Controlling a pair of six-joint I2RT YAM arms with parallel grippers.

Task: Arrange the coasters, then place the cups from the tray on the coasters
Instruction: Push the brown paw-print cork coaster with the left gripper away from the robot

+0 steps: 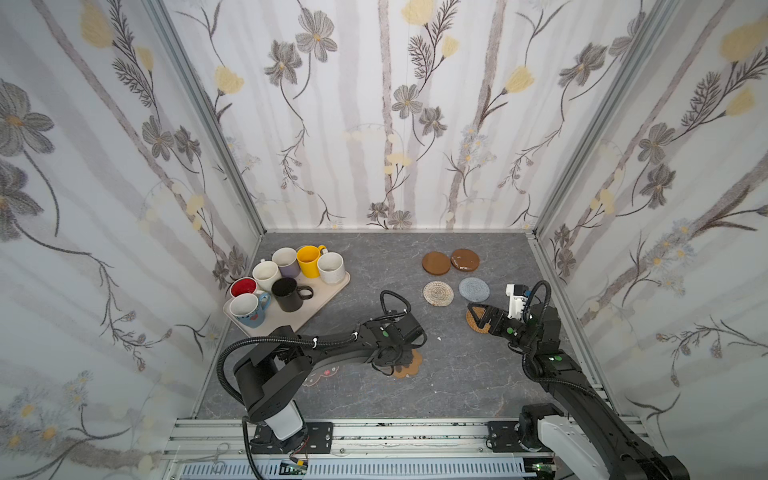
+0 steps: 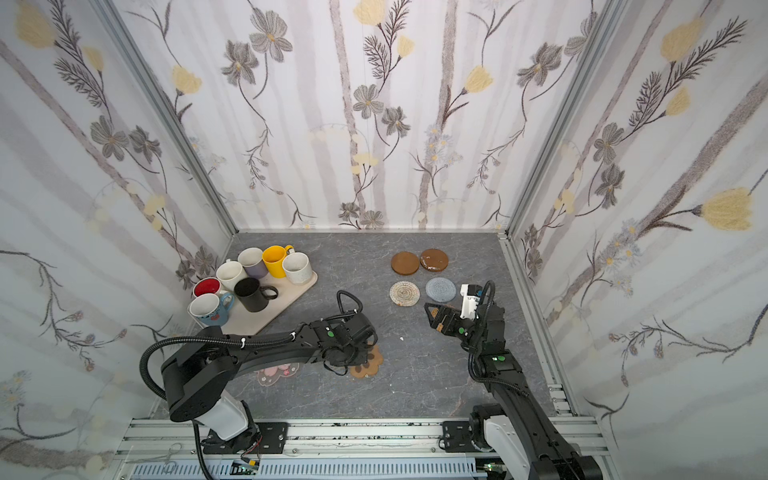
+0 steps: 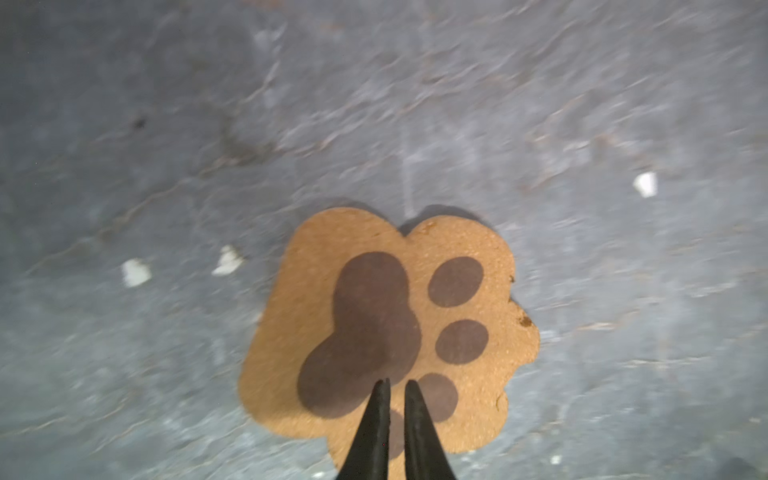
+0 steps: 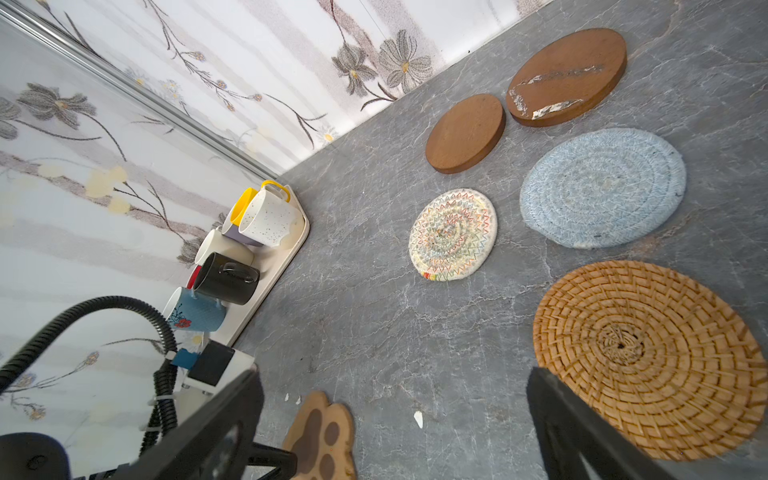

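Note:
The brown paw-shaped coaster [image 3: 374,332] lies flat on the grey table. My left gripper [image 3: 397,380] is shut, its tips over the coaster's dark pad print. My right gripper [image 4: 395,374] hangs open above the table beside the tan rattan coaster [image 4: 648,357]. Two brown wooden discs [image 1: 436,263] [image 1: 465,260], a pale woven coaster [image 1: 438,293] and a grey one [image 1: 474,289] lie in two rows behind it. The pink-flower clear coaster [image 2: 278,372] is partly under my left arm. Several cups, among them yellow [image 1: 308,259] and black [image 1: 286,294], stand on the beige tray [image 1: 320,303] at far left.
Small white chips [image 1: 439,338] lie on the table between the grippers. Flowered walls close the table on three sides, with an aluminium rail [image 1: 374,432] along the front. My left arm [image 1: 332,345] stretches low across the front left.

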